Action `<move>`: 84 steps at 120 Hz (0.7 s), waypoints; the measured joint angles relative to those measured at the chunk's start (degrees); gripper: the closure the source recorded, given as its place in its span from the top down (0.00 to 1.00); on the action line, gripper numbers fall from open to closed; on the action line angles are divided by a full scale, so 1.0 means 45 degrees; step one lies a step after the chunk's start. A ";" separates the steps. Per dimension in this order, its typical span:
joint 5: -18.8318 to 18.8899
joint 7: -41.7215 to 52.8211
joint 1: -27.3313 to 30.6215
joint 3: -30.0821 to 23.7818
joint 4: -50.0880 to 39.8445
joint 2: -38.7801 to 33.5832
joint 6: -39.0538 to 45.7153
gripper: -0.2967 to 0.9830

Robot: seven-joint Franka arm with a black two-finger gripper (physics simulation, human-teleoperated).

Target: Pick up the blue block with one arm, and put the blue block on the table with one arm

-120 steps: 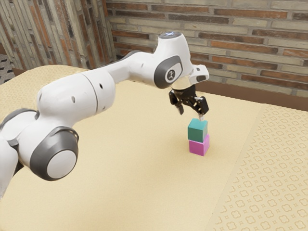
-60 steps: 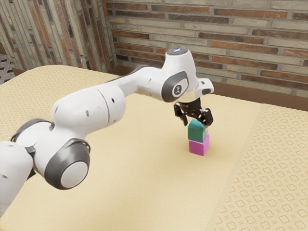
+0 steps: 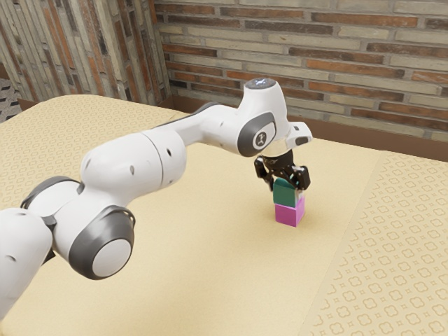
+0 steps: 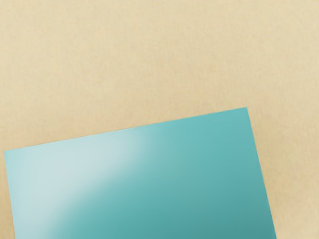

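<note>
**My gripper [image 3: 287, 190] straddles the blue block [image 3: 285, 193] atop the magenta block [image 3: 290, 214]**

My fingers stand spread on two sides of the blue block, which sits squarely on the magenta block; I see no firm hold. I judge it light, stiff and hardly fragile, though its glossy faces may slip. I should take it by opposite upright sides, at mid-height, pads flat and above the magenta block's top, then lift straight before setting it on the table [image 3: 210, 252] beside the magenta block.
</note>
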 joint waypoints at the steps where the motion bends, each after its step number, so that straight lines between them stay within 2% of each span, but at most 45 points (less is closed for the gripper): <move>1: 0.0000 -0.0004 0.0000 0.0000 0.0000 0.0000 0.0001 0.68; 22: 0.0037 -0.0092 -0.0007 -0.0001 0.0002 -0.0055 -0.0014 0.54; 35: 0.0115 -0.0146 0.0012 0.0023 -0.0079 -0.0486 -0.0091 0.49; 53: 0.0450 -0.0209 0.0572 0.0055 -0.0163 -0.1023 -0.0404 0.48; 84: 0.0812 -0.0265 0.1121 0.0061 -0.0183 -0.0854 -0.0850 0.48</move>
